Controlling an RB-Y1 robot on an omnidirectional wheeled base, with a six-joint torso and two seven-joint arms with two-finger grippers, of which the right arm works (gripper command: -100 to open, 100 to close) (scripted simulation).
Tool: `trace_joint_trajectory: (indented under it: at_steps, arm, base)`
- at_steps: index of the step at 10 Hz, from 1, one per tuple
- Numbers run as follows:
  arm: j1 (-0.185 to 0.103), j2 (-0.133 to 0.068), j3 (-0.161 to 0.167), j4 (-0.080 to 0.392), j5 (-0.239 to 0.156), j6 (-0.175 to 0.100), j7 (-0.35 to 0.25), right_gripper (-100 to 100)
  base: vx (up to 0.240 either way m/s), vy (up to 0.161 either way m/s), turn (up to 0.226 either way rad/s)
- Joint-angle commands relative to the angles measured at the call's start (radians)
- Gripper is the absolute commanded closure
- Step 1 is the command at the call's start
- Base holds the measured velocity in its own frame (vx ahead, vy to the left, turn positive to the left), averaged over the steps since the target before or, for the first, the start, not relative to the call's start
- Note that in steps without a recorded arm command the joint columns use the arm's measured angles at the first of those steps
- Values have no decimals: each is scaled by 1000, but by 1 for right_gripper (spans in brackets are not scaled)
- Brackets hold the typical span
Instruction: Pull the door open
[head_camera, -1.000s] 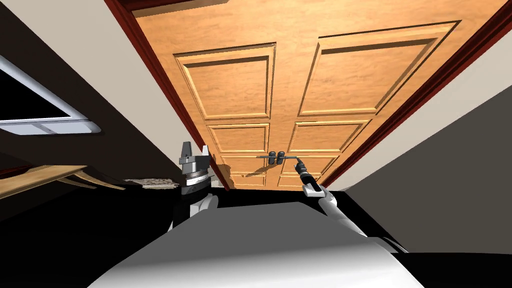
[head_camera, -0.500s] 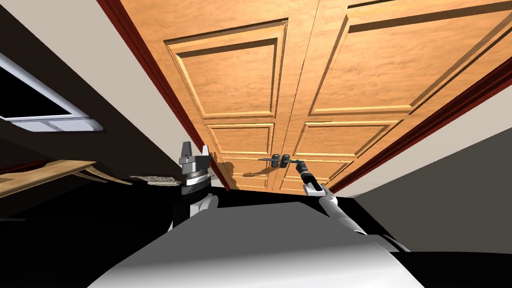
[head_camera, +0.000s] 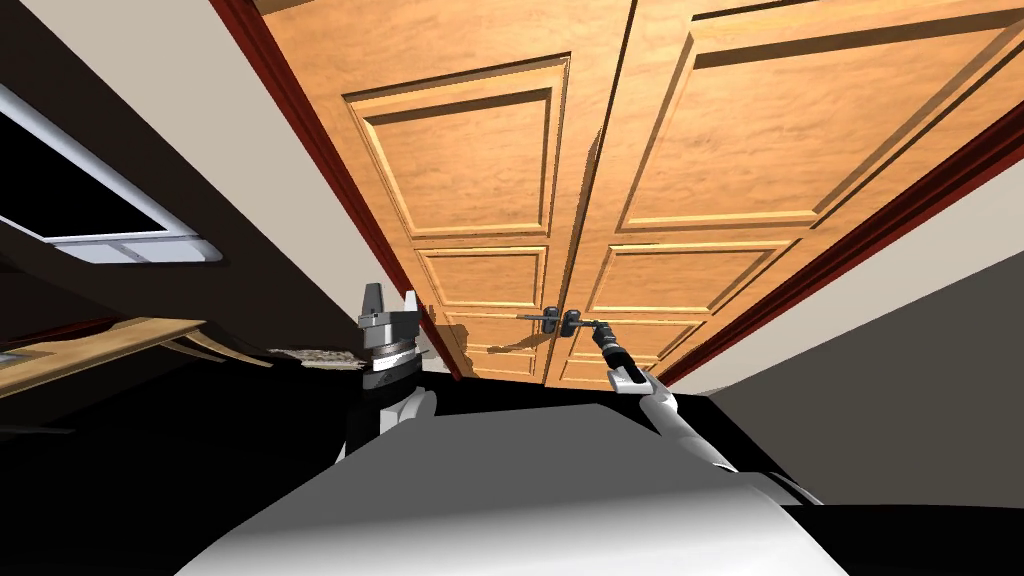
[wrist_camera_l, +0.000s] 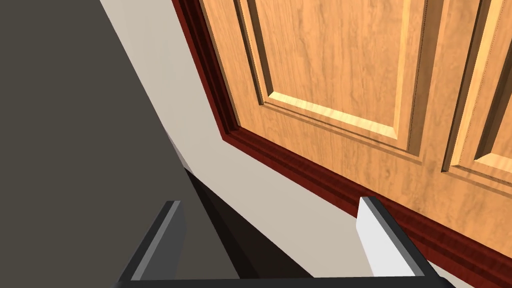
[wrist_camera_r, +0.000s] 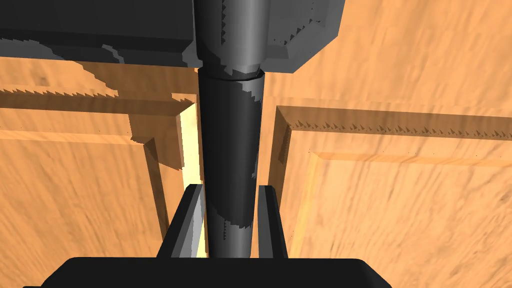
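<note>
Jaws locked on: the right jaws are clamped on the lever handle (wrist_camera_r: 227, 165), with both fingers (wrist_camera_r: 187, 225) pressing its sides. The dark bar runs straight up between them to its dark base plate (wrist_camera_r: 280, 30). Behind it sits warm orange wood, all recessed panels and mouldings.

From the head camera, that handle is low on the right leaf (head_camera: 700, 130) of a panelled double door, right beside the middle seam. A matching handle (head_camera: 541, 318) sits just across the seam on the left leaf (head_camera: 470, 150). The right forearm (head_camera: 665, 415) stretches forward and up, with its tip on the outer end of the lever. Along the seam the right leaf's edge sits slightly proud of the left one, with a thin dark line between them, so the door is ajar by a sliver.

A dark red frame (head_camera: 320, 150) borders both leaves, and a cream wall (head_camera: 200, 120) lies outside it.

Over to the left jaws: they are upright near the bottom corner of the left leaf, with the fingers (head_camera: 372, 298) standing well apart and holding nothing. Their own camera looks past those spread blades at the red frame, the cream wall and a door panel.

Further left there is a white-framed screen (head_camera: 110, 245) with a black display and, below it, a wooden counter (head_camera: 90, 345). A black area (head_camera: 150, 470) spreads beneath that.
</note>
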Motion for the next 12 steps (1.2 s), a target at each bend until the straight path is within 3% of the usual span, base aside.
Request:
trace_joint_trajectory:
  at_steps: [1,7,10,11,12]
  arm:
    - [11,-12,10,-2,-1,-7,-11,100]
    - [59,-76,97,-51,-6,-54,-81,100]
    - [72,-93,126,-68,-7,-69,-102,100]
    - [69,-100,109,-50,-10,-71,-99,100]
    - [87,-120,128,-59,-11,-93,-116,100]
  base:
    - [-165,-22,88]
    - [-181,-57,137]
    - [-152,-73,99]
    - [-62,-35,9]
    - [-118,-47,145]
